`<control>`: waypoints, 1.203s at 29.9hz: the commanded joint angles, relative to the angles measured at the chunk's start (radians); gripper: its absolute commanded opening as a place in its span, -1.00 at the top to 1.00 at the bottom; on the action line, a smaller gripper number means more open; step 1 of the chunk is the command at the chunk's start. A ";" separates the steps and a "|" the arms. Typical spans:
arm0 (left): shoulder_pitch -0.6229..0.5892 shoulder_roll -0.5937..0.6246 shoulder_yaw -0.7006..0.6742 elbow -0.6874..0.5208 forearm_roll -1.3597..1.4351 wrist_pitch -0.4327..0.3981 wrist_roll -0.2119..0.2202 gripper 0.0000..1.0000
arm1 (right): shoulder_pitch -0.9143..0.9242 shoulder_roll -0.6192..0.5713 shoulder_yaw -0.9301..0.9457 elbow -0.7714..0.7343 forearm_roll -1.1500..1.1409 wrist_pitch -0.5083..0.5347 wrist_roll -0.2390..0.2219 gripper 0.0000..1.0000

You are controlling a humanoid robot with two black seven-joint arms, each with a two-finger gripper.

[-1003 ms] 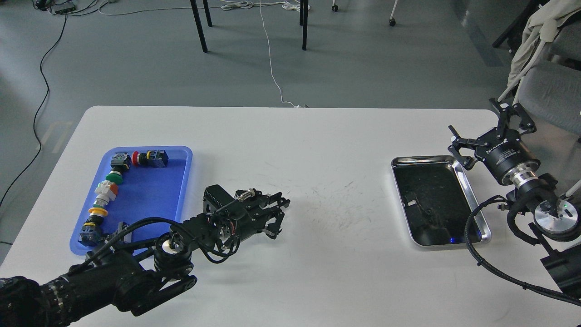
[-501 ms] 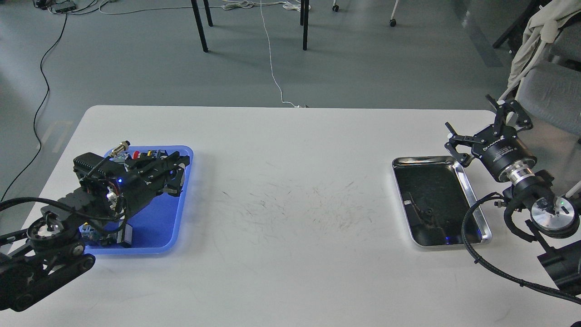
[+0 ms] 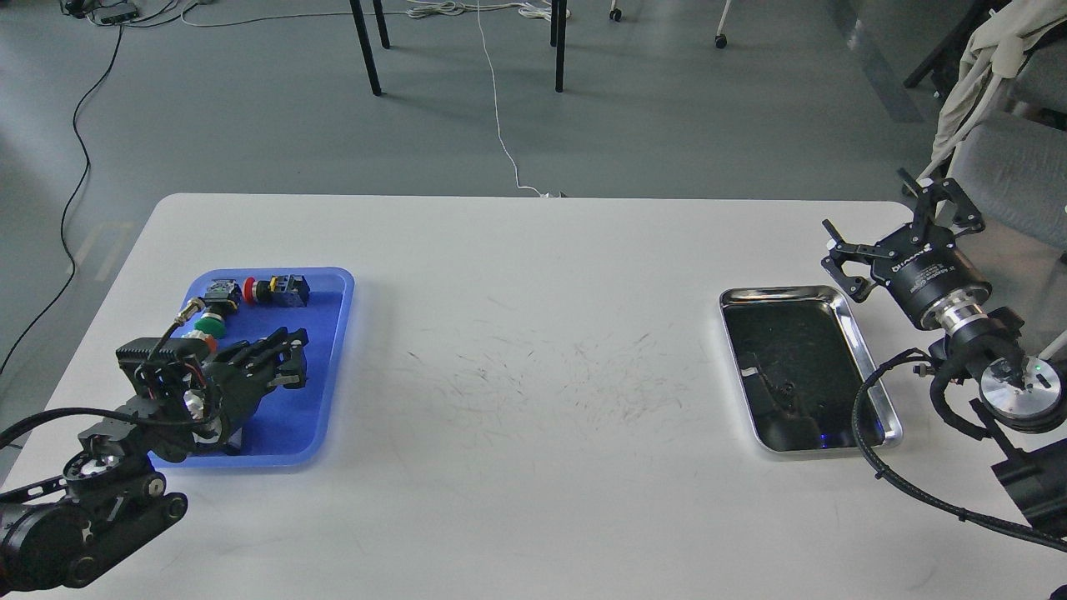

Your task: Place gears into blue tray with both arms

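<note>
The blue tray (image 3: 329,358) lies at the table's left with push-button switches in it. My left gripper (image 3: 292,357) hangs low over the tray's middle, pointing right; its fingers are nearly closed, but it is dark and foreshortened, so I cannot tell whether anything is in them. My right gripper (image 3: 890,229) is open and empty above the table's far right edge, just behind the silver tray (image 3: 871,367). No gears can be made out: none shows on the table, and the silver tray's bottom shows only dark reflections.
A red-capped switch (image 3: 250,289) and a green-capped one (image 3: 208,327) sit along the blue tray's far left. The white table (image 3: 533,350) shows scuff marks in the middle. A grey chair (image 3: 1013,167) stands behind my right arm.
My left arm swung from the table's middle to above the blue tray, then drew back and down over it. My right gripper has barely shifted and stays open.
</note>
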 commanded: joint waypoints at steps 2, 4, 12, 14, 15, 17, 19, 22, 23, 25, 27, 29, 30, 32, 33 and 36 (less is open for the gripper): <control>0.000 0.000 0.002 0.014 0.002 -0.001 0.001 0.62 | 0.003 0.000 0.000 0.000 0.000 -0.001 0.000 -0.94; 0.000 0.003 0.001 0.014 0.002 -0.001 0.001 0.48 | 0.003 0.002 0.000 0.000 0.000 -0.001 0.000 -0.94; -0.004 0.017 -0.004 0.014 0.000 0.003 -0.003 -0.46 | 0.005 0.002 0.000 0.001 0.000 -0.001 0.000 -0.94; -0.011 0.028 -0.007 0.008 -0.004 0.026 -0.005 -0.95 | 0.012 0.002 -0.001 0.001 0.000 -0.001 0.000 -0.94; -0.015 0.043 -0.009 0.002 -0.007 0.034 -0.005 -0.95 | 0.015 0.002 -0.001 0.003 0.000 -0.001 0.000 -0.94; -0.026 0.075 -0.019 -0.017 -0.009 0.035 -0.005 -0.95 | 0.017 0.002 -0.001 0.006 0.000 -0.003 -0.002 -0.94; -0.063 0.103 -0.033 -0.060 -0.016 0.035 -0.003 -0.96 | 0.029 0.002 -0.003 0.011 0.000 -0.003 -0.002 -0.94; -0.110 0.152 -0.056 -0.132 -0.096 0.029 0.008 -0.96 | 0.048 -0.005 -0.020 0.021 -0.003 -0.003 -0.003 -0.94; -0.126 0.164 -0.064 -0.156 -0.142 0.026 0.009 -0.96 | 0.057 -0.005 -0.034 0.027 -0.003 -0.003 -0.003 -0.94; -0.162 0.175 -0.082 -0.202 -0.277 0.019 0.023 -0.96 | 0.080 -0.011 -0.058 0.047 -0.008 -0.004 -0.003 -0.94; -0.192 0.174 -0.102 -0.233 -0.450 0.012 0.032 -0.96 | 0.092 -0.035 -0.089 0.070 -0.011 -0.018 -0.006 -0.94; -0.225 0.163 -0.116 -0.253 -0.628 0.012 0.038 -0.96 | 0.103 -0.058 -0.133 0.124 -0.012 -0.053 -0.009 -0.94; -0.242 0.152 -0.118 -0.258 -0.712 0.012 0.040 -0.96 | 0.112 -0.069 -0.156 0.150 -0.014 -0.069 -0.011 -0.94; -0.270 0.105 -0.134 -0.258 -0.893 0.011 0.041 -0.96 | 0.138 -0.112 -0.217 0.196 -0.029 -0.092 -0.012 -0.94; -0.274 0.085 -0.153 -0.258 -0.962 0.005 0.043 -0.96 | 0.152 -0.136 -0.245 0.219 -0.047 -0.096 -0.012 -0.94; -0.274 0.019 -0.254 -0.258 -1.122 -0.049 0.073 -0.96 | 0.189 -0.245 -0.343 0.326 -0.135 -0.102 -0.023 -0.94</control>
